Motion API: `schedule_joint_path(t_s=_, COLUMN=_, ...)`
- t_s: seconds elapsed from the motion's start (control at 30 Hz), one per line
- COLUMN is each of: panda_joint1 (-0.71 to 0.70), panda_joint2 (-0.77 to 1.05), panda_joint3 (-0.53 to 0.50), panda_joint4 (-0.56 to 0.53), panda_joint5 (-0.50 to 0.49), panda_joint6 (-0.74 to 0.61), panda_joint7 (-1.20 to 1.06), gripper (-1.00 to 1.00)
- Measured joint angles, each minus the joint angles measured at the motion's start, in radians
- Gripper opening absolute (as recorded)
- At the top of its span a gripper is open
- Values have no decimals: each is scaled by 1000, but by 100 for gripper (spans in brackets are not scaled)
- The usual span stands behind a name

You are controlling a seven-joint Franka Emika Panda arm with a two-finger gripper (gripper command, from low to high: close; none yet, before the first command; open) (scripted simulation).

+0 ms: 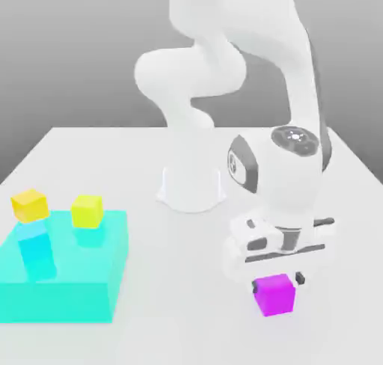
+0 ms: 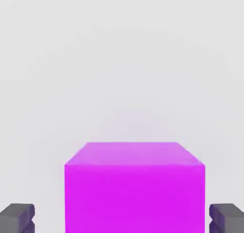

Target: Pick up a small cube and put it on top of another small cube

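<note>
The tool (image 1: 278, 279) hangs low over the desk (image 1: 172, 296), pointing down, its fingers (image 2: 17, 217) spread wide — one on each side of the purple cube (image 1: 274, 294), with a visible gap on both sides in the hand view. Nothing is gripped. The cube sits flat on the desk, away from the arm's base and well apart from the yellow cubes (image 1: 87, 210) on the cyan block (image 1: 67, 281) at the exterior view's left.

Judgement: the step in hand is the grasp approach. The next move calls for a square closure on the cube's side faces — then a lift.
</note>
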Motion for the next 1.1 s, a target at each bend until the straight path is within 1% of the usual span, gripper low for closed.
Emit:
schedule_joint_path(t_s=0.07, panda_joint1=33, panda_joint2=16, panda_joint3=-35, panda_joint4=0, panda_joint5=-22, panda_joint6=29, panda_joint7=18, gripper=0)
schedule_joint_path(t_s=0.1, panda_joint1=43, panda_joint2=21, panda_joint3=-46, panda_joint4=-1, panda_joint5=-28, panda_joint6=37, panda_joint7=23, gripper=-100)
schedule_joint_path(t_s=0.33, panda_joint1=40, panda_joint2=21, panda_joint3=-43, panda_joint4=0, panda_joint5=-30, panda_joint6=36, panda_joint7=25, gripper=-100)
schedule_joint_path(t_s=0.53, panda_joint1=-26, panda_joint2=-27, panda_joint3=32, panda_joint4=-1, panda_joint5=30, panda_joint6=-39, panda_joint7=-23, gripper=-100)
schedule_joint_path(t_s=0.73, panda_joint1=-49, panda_joint2=-97, panda_joint3=62, panda_joint4=-10, panda_joint5=61, panda_joint6=-104, panda_joint7=-46, gripper=-100)
schedule_joint_path(t_s=0.87, panda_joint1=-46, panda_joint2=-152, panda_joint3=58, panda_joint4=-23, panda_joint5=48, panda_joint6=-136, panda_joint7=-35, gripper=-100)
schedule_joint_path(t_s=1.0, panda_joint1=-46, panda_joint2=-213, panda_joint3=46, panda_joint4=-40, panda_joint5=3, panda_joint6=-158, panda_joint7=-2, gripper=-100)
schedule_joint_path(t_s=1.1, panda_joint1=-144, panda_joint2=-271, panda_joint3=-1, panda_joint4=-35, panda_joint5=11, panda_joint6=-212, panda_joint7=-84, gripper=-100)
